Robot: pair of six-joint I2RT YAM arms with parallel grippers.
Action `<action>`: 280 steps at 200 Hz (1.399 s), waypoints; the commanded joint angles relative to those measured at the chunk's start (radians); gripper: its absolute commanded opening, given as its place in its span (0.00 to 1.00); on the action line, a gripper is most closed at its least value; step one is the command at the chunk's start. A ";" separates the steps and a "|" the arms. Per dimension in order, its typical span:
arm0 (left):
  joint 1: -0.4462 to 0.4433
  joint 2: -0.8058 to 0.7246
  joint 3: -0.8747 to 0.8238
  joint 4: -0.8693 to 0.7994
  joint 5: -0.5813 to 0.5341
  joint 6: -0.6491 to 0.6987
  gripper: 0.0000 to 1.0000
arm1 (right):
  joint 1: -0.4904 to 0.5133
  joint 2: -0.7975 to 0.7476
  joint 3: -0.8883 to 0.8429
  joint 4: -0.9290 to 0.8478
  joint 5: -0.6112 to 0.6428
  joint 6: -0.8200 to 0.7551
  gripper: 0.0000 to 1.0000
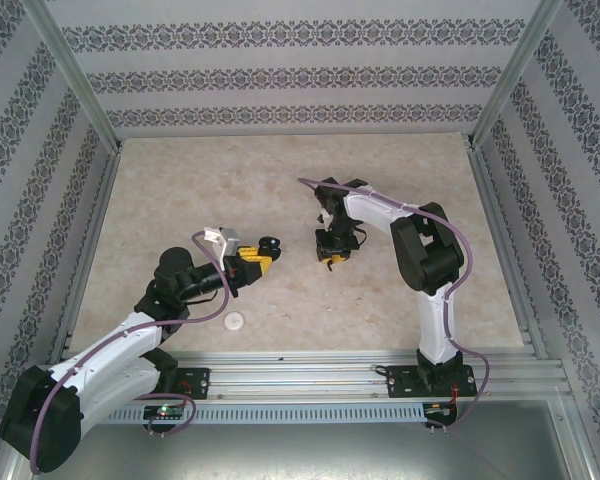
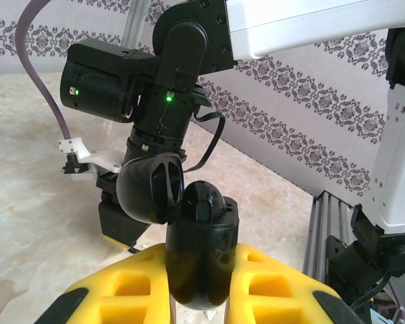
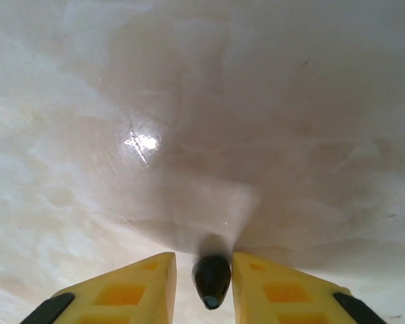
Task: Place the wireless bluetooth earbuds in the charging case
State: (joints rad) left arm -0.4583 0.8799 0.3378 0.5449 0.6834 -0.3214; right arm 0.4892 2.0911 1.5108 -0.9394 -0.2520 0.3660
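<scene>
My left gripper (image 2: pixel 202 287) is shut on the black charging case (image 2: pixel 201 260) and holds it upright off the table, near mid-table (image 1: pixel 271 244). The case's round lid (image 2: pixel 150 189) is swung open to the left. One black earbud (image 2: pixel 204 202) sits in the top of the case. My right gripper (image 3: pixel 204 287) is low over the table, with a second black earbud (image 3: pixel 211 275) between its yellow fingers (image 3: pixel 131 290). That earbud touches the right finger, and a narrow gap shows on its left. In the top view the right gripper (image 1: pixel 332 260) hangs just right of the case.
A white round puck (image 1: pixel 236 320) lies on the marble table (image 1: pixel 280 180) near the left arm. Metal rails (image 1: pixel 310 365) run along the near edge, and patterned walls (image 1: pixel 290 80) close in the back and sides.
</scene>
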 commanded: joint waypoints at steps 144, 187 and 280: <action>-0.008 -0.052 -0.005 0.015 0.013 -0.024 0.00 | 0.016 -0.122 -0.045 0.005 0.043 0.012 0.16; -0.008 -0.050 0.013 0.040 0.022 0.018 0.00 | 0.040 -0.304 -0.077 0.030 0.064 0.052 0.16; -0.007 -0.006 0.081 0.105 0.006 0.045 0.00 | 0.104 -0.716 -0.166 0.234 -0.028 0.232 0.17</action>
State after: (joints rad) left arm -0.4583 0.8719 0.3874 0.5564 0.6842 -0.2905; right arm 0.5610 1.4681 1.3785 -0.8154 -0.2329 0.5087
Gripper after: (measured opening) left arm 0.178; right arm 0.171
